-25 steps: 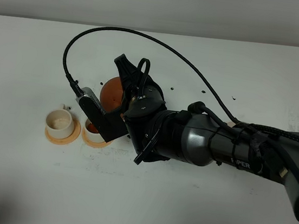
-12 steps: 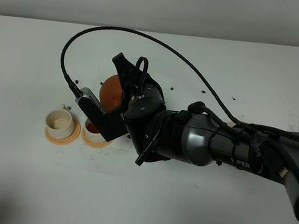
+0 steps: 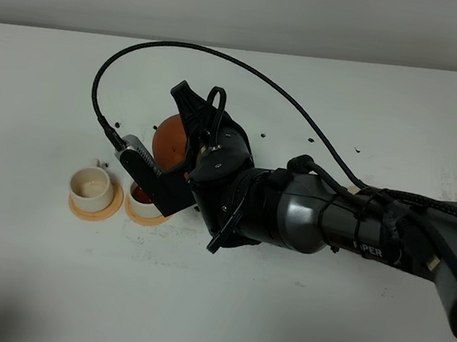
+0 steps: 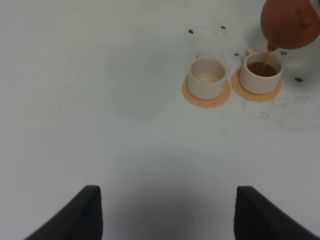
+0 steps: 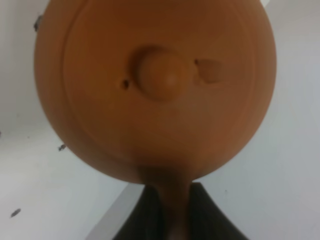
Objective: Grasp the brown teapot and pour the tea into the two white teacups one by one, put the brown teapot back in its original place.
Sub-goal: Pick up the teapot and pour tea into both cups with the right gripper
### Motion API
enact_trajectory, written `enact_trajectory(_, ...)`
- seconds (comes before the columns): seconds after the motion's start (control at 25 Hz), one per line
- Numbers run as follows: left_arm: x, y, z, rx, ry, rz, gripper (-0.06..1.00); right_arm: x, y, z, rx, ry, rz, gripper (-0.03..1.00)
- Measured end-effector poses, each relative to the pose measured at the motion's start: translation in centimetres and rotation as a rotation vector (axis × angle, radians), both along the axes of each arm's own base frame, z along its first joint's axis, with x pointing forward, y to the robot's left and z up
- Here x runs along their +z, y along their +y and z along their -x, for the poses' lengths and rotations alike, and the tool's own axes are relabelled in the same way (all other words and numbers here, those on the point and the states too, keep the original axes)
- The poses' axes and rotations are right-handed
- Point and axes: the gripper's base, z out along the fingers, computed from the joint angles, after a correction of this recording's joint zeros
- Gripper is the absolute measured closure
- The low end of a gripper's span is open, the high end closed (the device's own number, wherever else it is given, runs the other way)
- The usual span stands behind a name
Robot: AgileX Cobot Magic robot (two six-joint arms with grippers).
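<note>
Over one white teacup (image 4: 260,83), a round, squat, reddish-brown teapot (image 5: 155,85), tilted.

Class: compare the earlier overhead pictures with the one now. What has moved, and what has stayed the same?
The right end effector, still shut on the brown teapot, has barely moved in the overhead view, holding the tilted pot. Nothing was taken or released. Both white teacups and their orange saucers stayed put.
</note>
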Motion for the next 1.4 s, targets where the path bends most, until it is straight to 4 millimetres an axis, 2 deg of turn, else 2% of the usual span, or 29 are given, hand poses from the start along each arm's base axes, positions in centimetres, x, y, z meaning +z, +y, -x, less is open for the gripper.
enact_trajectory(1.16, 0.00, 0.00, 0.00, 0.001, 0.000, 0.001, 0.36, -0.31, -0.16, 0.13, -0.003, 0.004, 0.002, 0.85)
enact_trajectory(1.4, 0.00, 0.00, 0.00, 0.001, 0.000, 0.001, 0.36, -0.25, -0.24, 0.17, -0.060, 0.039, -0.046, 0.85)
